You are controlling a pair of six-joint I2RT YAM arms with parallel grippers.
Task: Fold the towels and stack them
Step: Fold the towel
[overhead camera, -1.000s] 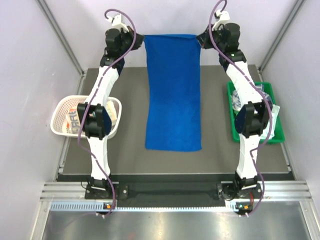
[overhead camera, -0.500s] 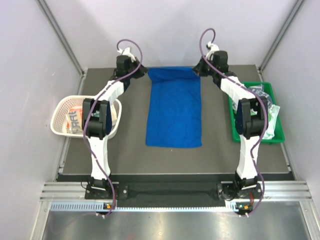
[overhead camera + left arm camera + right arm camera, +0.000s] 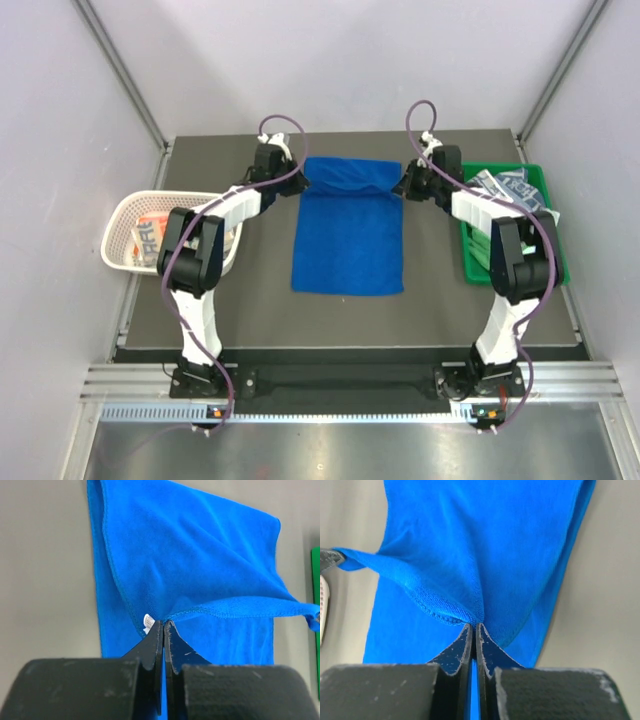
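Both arms had dropped way lower and pulled back toward me compared with a second earlier, dragging the far edge of the blue towel [image 3: 348,240] along. The left tool [image 3: 298,180] and right tool [image 3: 403,186] were each pinched tight on a far corner. The towel lay mid-worktop [image 3: 250,315], near half flat, far part lifted and sagging between the tools. The wrist cams showed the stitched hem and a small white label [image 3: 148,621] by the left corner, which the overhead view didn't.
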